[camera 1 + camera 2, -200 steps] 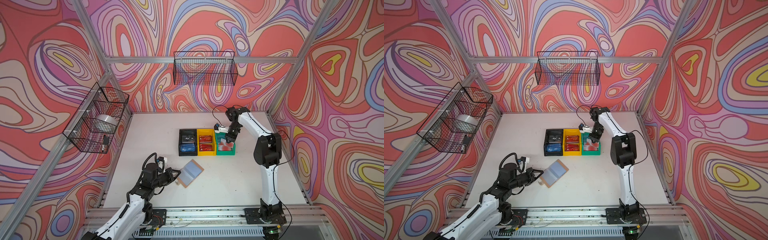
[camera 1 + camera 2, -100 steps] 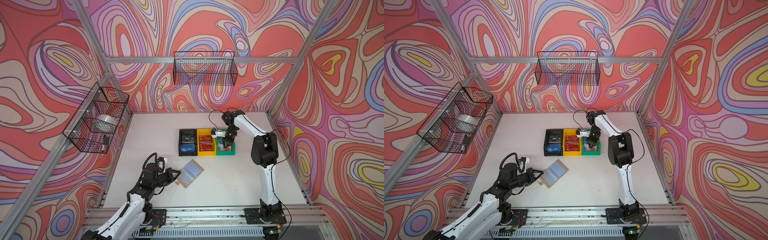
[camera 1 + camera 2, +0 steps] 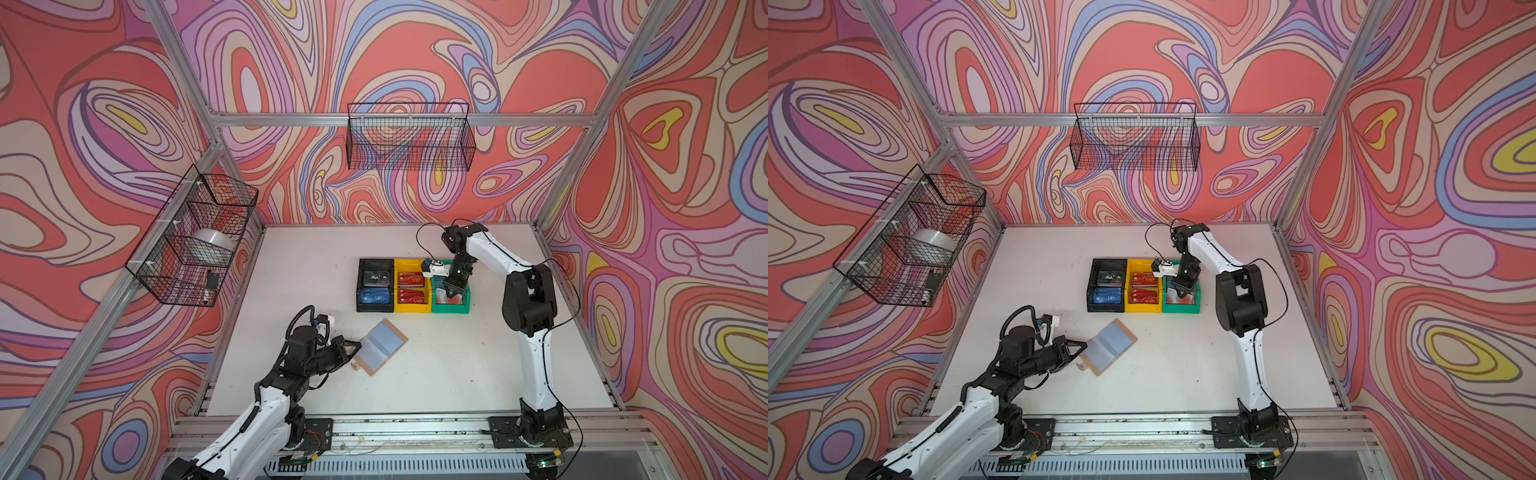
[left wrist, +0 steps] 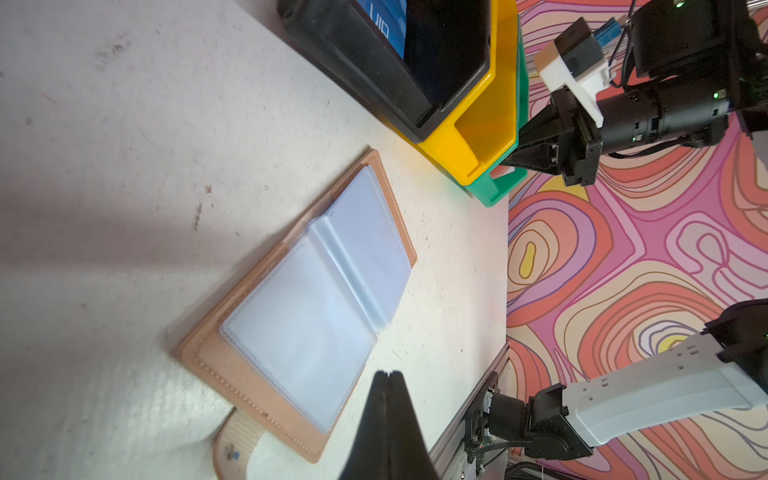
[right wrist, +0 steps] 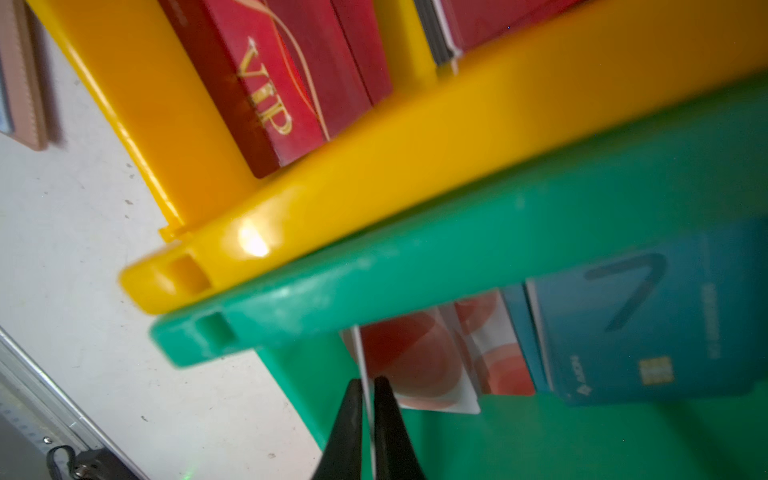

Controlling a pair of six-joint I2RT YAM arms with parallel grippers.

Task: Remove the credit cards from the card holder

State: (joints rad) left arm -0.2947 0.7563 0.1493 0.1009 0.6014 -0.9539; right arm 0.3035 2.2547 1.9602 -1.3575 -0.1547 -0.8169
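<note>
Step in hand: the right gripper [image 5: 368, 384] reaches down into the green bin [image 5: 498, 232] to put down a white card [image 5: 415, 365] with a round red blotch.
Grip, right: the jaws are almost together. The thin edge of the white card stands between the tips, so I judge the card is held, but only lightly.
Grip, left: the left gripper [image 4: 388, 376] has its jaws pressed together with nothing in them. It hovers just at the edge of the card holder [image 4: 311, 299].
Place of holder: it lies open and flat on the table [image 3: 457, 365], just in front of the black and yellow bins. The clear sleeves that face up look empty; the pages under them are hidden.
How to do it well: open the jaws only a little and let the card drop onto the cards below. Then lift straight up, so the tips do not catch the green wall or pull the card out again.
What can go wrong: the card may stick to one fingertip or lean on the wall instead of lying flat.
Writing, yellow bin [image 5: 374, 145]: gold "VIP" on the red cards [image 5: 266, 104].
Writing, black bin [image 3: 375, 308]: "VIP" on the blue card [image 3: 376, 297] and on the black card [image 3: 376, 277].
Writing, green bin: the teal card [image 5: 623, 324] shows a gold chip and a large tick-like mark. Its small print is too blurred to read.
</note>
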